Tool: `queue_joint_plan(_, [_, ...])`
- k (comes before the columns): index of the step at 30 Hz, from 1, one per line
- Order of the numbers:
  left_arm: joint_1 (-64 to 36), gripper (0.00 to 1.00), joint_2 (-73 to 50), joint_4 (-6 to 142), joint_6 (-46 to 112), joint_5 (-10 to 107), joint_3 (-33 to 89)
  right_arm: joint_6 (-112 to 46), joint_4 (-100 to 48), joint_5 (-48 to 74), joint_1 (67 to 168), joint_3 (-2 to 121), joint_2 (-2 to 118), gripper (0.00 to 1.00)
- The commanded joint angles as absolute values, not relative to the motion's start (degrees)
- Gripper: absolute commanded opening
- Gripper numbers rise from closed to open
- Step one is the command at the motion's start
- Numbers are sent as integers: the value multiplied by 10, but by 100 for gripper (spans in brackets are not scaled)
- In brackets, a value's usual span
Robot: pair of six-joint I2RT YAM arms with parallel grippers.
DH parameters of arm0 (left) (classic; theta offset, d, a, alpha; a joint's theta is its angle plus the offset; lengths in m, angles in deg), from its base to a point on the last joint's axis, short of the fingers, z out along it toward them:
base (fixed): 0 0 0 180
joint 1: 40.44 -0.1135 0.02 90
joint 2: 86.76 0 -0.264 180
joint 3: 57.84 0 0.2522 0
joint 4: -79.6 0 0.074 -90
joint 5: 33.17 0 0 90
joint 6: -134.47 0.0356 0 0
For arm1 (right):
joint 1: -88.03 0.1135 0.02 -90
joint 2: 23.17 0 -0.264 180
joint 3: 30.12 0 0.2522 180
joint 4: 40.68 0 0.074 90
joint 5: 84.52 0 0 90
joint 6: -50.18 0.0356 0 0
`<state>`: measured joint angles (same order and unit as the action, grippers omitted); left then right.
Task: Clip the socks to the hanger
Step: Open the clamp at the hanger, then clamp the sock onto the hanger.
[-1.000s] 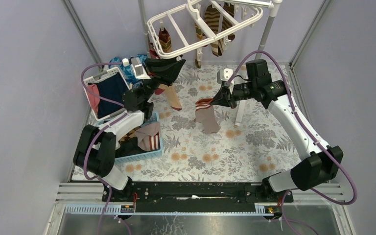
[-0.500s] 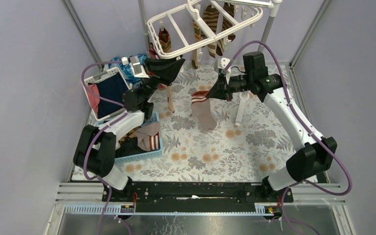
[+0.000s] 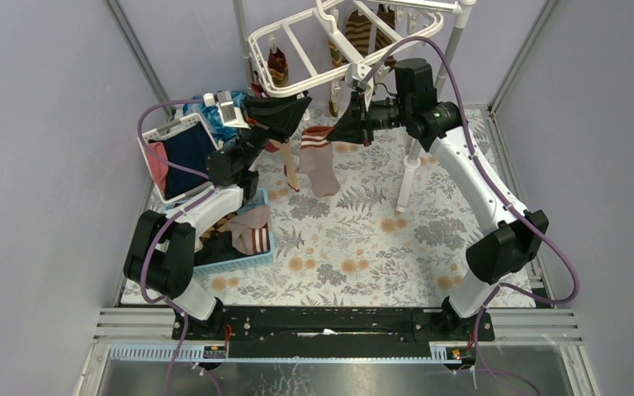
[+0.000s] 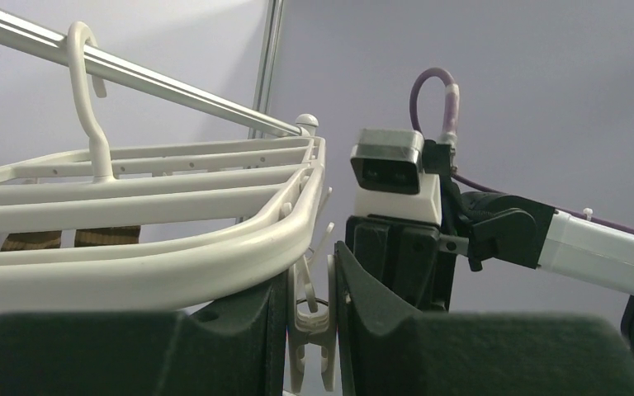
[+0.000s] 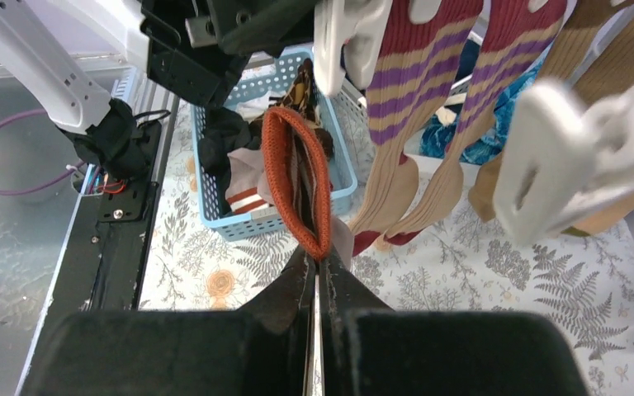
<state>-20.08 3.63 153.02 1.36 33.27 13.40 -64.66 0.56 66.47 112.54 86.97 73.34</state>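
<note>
The white hanger point(image 3: 297, 82) hangs at the back with several striped socks point(image 3: 359, 33) clipped to it. My left gripper point(image 3: 301, 106) is raised at its front rail and is shut on a white clip point(image 4: 311, 322), squeezing it just under the frame point(image 4: 173, 264). My right gripper point(image 3: 333, 136) is shut on the red cuff point(image 5: 297, 177) of a tan sock point(image 3: 320, 169) with a red-and-white striped cuff. The sock dangles in the air just right of the left gripper. More socks point(image 5: 404, 107) hang beside it in the right wrist view.
A small blue basket point(image 3: 239, 239) with more socks sits left of centre on the floral cloth. A white laundry basket point(image 3: 177, 153) with navy and pink garments stands at the left. The hanger's pale pole point(image 3: 450, 49) rises at the back right.
My right arm has carried the tan sock up and to the left, from the middle of the table to beside the left gripper. The left gripper has stayed at the clip.
</note>
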Motion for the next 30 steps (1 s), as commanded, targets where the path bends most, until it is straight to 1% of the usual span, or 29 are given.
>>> queue_joint_plan(1, [-203, 10, 44, 1579, 1, 329, 152, -594, -14, 692, 1134, 926, 754, 0])
queue_joint_plan(13, [-203, 9, 50, 1579, -6, 318, 159, -571, -13, 674, 1146, 974, 795, 0])
queue_joint_plan(30, [-207, 9, 54, 1579, -7, 302, 161, -554, -21, 660, 1145, 987, 789, 0])
